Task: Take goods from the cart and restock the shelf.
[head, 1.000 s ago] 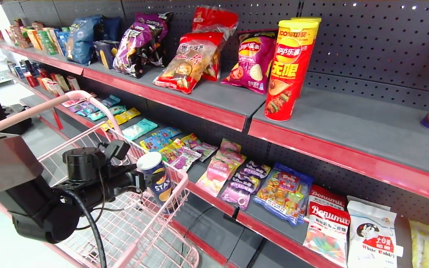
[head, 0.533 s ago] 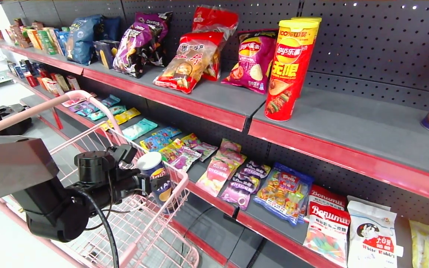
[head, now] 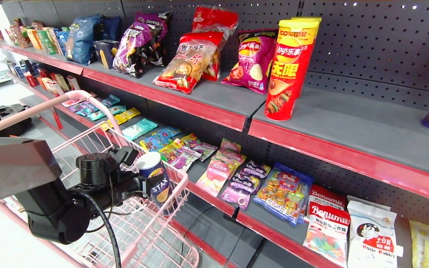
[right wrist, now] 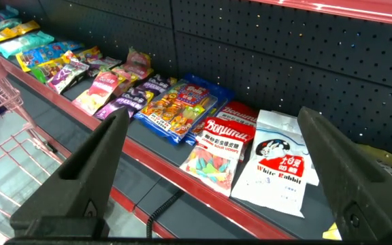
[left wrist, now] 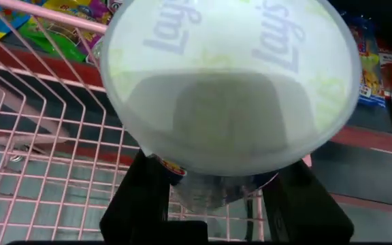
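**Chip can gripped in your left fingers, over the cart**

The dark blue cardboard chip can with a white plastic lid (head: pixel 161 190) stands roughly upright between the fingers (left wrist: pixel 138 204) of your left gripper (head: pixel 155 185), which are closed on its upper wall. The pink wire cart (head: pixel 179 178) lies below them, and the grey, red-edged shelf (head: pixel 348 123) is above and beyond. Expect it to be light and stiff, but smooth-sided and easily dented, so squeeze the wall gently and never the lid. The fingers of your right gripper (right wrist: pixel 213 136) stand wide apart with nothing between them.
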